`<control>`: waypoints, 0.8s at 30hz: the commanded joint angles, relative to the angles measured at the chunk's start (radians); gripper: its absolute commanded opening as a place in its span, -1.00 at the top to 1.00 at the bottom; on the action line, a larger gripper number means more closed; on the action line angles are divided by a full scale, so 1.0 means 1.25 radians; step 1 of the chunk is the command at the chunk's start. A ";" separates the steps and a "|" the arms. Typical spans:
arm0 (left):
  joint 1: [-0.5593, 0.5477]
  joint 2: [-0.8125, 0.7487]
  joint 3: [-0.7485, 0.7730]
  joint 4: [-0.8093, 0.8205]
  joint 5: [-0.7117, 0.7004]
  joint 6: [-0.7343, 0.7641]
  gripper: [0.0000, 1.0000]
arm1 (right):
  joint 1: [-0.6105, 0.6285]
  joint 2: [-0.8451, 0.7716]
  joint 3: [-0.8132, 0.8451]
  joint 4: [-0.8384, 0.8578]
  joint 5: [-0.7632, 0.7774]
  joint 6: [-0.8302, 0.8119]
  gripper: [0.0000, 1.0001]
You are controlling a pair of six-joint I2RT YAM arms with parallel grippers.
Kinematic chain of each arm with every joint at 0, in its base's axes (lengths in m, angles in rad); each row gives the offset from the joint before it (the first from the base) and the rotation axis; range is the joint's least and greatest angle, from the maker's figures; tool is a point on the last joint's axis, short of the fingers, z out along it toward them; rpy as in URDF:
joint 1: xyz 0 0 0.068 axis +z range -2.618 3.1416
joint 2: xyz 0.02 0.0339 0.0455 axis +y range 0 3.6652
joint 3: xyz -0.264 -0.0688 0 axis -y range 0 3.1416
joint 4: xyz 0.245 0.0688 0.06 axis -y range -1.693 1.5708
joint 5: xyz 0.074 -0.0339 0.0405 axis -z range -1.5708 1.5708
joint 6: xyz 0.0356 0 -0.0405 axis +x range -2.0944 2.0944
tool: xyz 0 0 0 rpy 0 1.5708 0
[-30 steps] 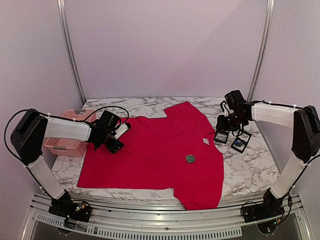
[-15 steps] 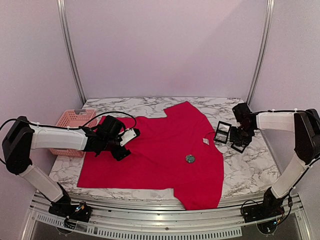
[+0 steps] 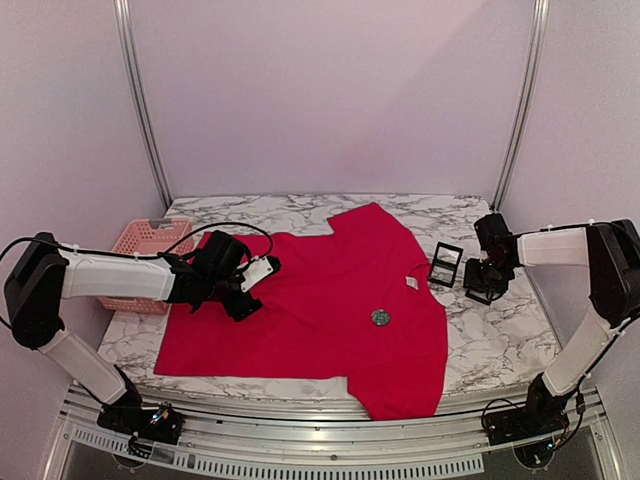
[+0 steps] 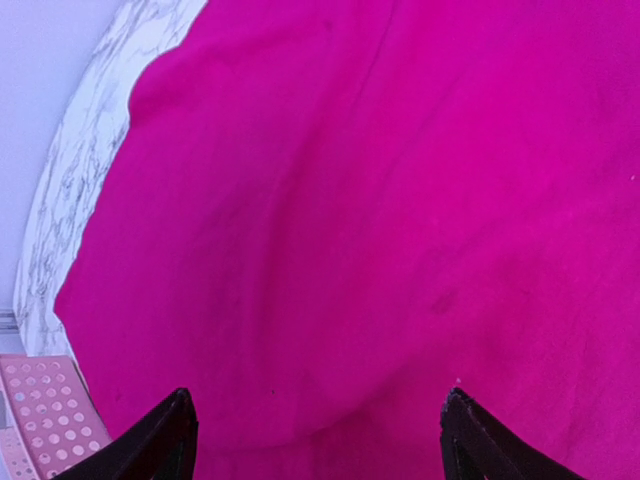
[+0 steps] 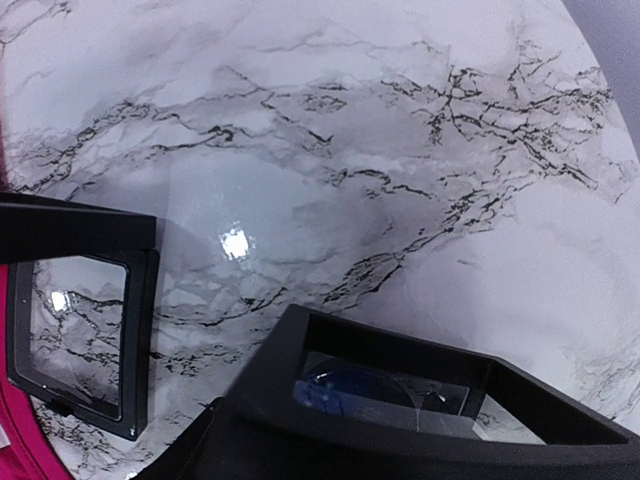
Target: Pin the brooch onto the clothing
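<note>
The clothing, a red T-shirt (image 3: 320, 300), lies spread flat on the marble table, and it fills the left wrist view (image 4: 350, 200). A small round greenish brooch (image 3: 380, 317) rests on it near the collar. My left gripper (image 3: 256, 288) hovers open over the shirt's left part, and nothing is between its fingers (image 4: 317, 400). My right gripper (image 3: 487, 283) is down at an open black box (image 5: 300, 400) right of the shirt. The box holds a blue round piece (image 5: 380, 388). One dark finger (image 5: 190, 450) shows at the left edge of the box. The box hides the other.
A black frame with a clear window (image 3: 445, 265) stands just left of the box (image 5: 75, 320). A pink plastic basket (image 3: 150, 232) sits at the table's left edge behind my left arm (image 4: 45, 410). Bare marble (image 3: 500, 340) lies in front of the box.
My left arm swung right over the shirt, then held still. My right gripper came down and to the right from above the frame onto the black box.
</note>
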 commanded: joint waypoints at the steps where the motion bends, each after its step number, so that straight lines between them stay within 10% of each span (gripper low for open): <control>1: -0.008 -0.013 0.002 0.012 0.015 -0.013 -0.67 | -0.019 0.011 -0.042 0.031 -0.051 0.005 -0.22; 24: -0.018 -0.017 0.002 0.041 0.021 0.007 -0.66 | -0.019 -0.095 -0.039 0.014 -0.148 -0.043 0.29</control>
